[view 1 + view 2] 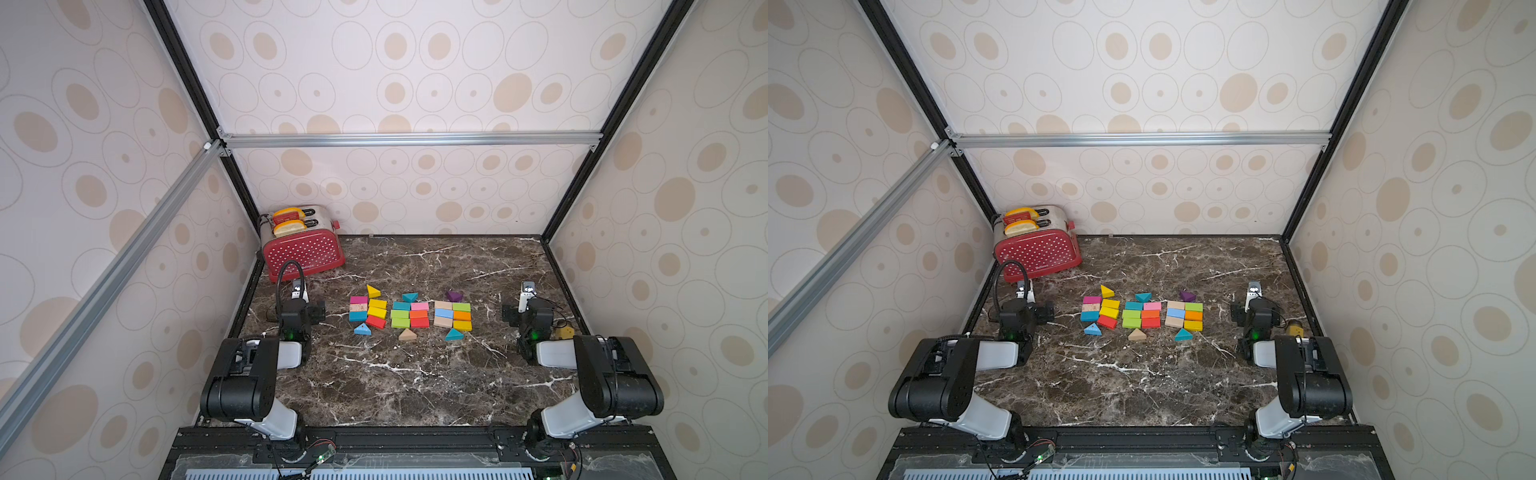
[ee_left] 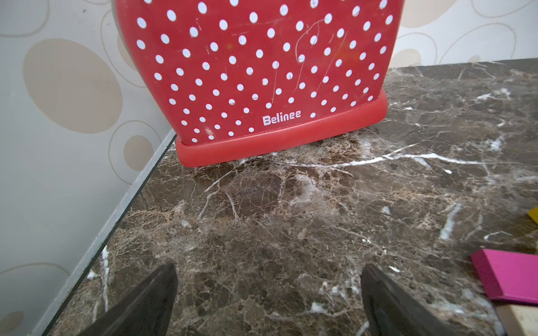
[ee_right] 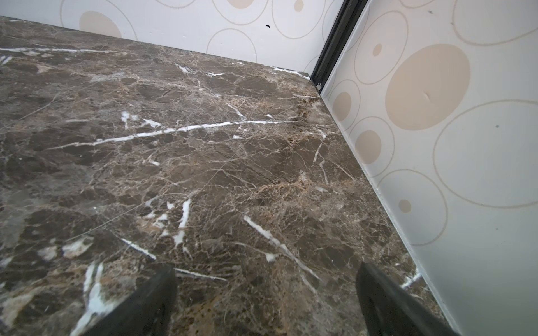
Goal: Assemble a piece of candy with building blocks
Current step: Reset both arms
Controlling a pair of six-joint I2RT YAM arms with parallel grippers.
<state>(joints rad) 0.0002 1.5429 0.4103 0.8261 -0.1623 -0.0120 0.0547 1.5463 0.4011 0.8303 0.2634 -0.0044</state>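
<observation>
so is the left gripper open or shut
Open: the left gripper shows its fingers wide apart in the wrist view, nothing between them.

Both arms are rocking the same look: left arm [image 1: 239,386] and right arm [image 1: 615,374] are wearing chunky black joint housings with pale grey links between. A tiny green light [image 1: 291,333] is glowing on each wrist, a black cable [image 1: 286,272] is looping off the left one. Left gripper [image 2: 269,269] and right gripper [image 3: 266,267] are showing dark wedge-shaped fingers [image 2: 151,299].

A red, white-dotted toaster [image 2: 262,72] stands at the bench [image 2: 291,218] edge. The left hand [image 2: 269,270] is spread wide and empty, with a pink block [image 2: 509,276] nearby.
</observation>
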